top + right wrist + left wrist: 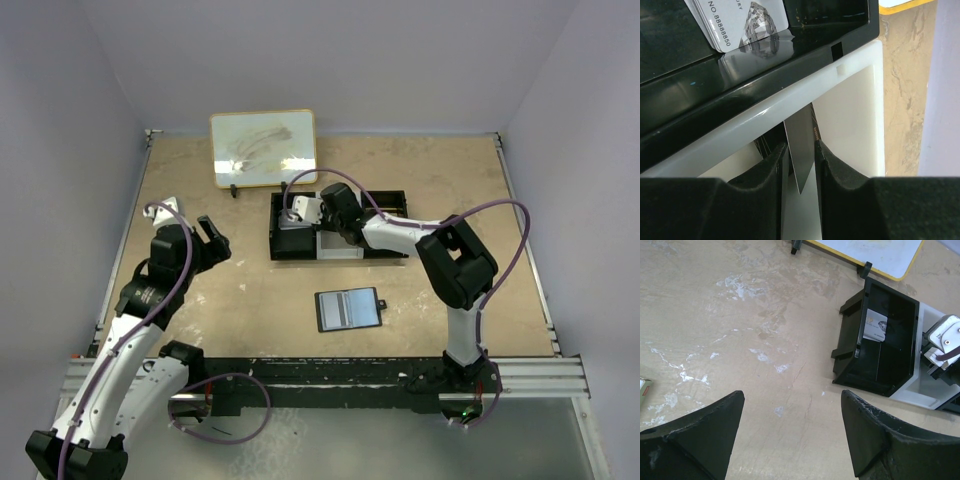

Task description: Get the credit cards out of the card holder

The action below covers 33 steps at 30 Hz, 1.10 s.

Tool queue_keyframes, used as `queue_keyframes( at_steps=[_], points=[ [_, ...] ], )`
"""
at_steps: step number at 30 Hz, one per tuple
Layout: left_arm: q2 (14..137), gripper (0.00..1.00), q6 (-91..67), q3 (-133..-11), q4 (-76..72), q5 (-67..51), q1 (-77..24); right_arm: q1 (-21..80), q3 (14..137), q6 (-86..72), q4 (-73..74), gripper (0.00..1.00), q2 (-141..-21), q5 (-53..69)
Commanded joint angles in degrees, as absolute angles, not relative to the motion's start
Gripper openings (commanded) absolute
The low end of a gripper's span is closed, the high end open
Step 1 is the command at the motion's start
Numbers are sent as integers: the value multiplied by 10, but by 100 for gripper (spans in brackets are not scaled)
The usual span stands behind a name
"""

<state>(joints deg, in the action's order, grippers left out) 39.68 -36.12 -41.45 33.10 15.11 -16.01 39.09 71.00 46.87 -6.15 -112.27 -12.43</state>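
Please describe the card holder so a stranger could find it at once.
On the tan table, between the black-and-white tray and the near edge, lies the card holder, opened flat. Unlike the tray, it is thin, with shiny blue-grey panels and a tab.

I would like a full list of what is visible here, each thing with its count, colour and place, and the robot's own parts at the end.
table: 1, light brown with white scuffs, under everything
whiteboard: 1, white with a yellow frame, smeared, at the far edge
tray: 1, black and white compartments, just in front of the whiteboard
card holder: 1, black with blue-grey inside, lying open in the near middle
cards: several, some pale grey, some dark; a stack in a black compartment of the tray, another card between the right claw's fingers over the white compartment
left claw: 1, black, open, above bare table on the left
right claw: 1, black, at the tray, grip on the card unclear
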Motion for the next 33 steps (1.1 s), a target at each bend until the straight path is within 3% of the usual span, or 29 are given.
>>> queue_keyframes(
  at_steps=[1,28,30,33],
  points=[
    [399,76,-347,-417,311,142,-156,394,715,458,-67,30,-1125,-119],
    [406,75,-347,-418,314,139,-156,391,725,426,-52,44,-1120,-105],
    [405,75,-347,-418,314,139,-156,392,724,417,-53,54,-1111,-89],
    [406,75,-347,-417,314,138,-156,390,722,407,-56,55,-1097,-72]
  ],
)
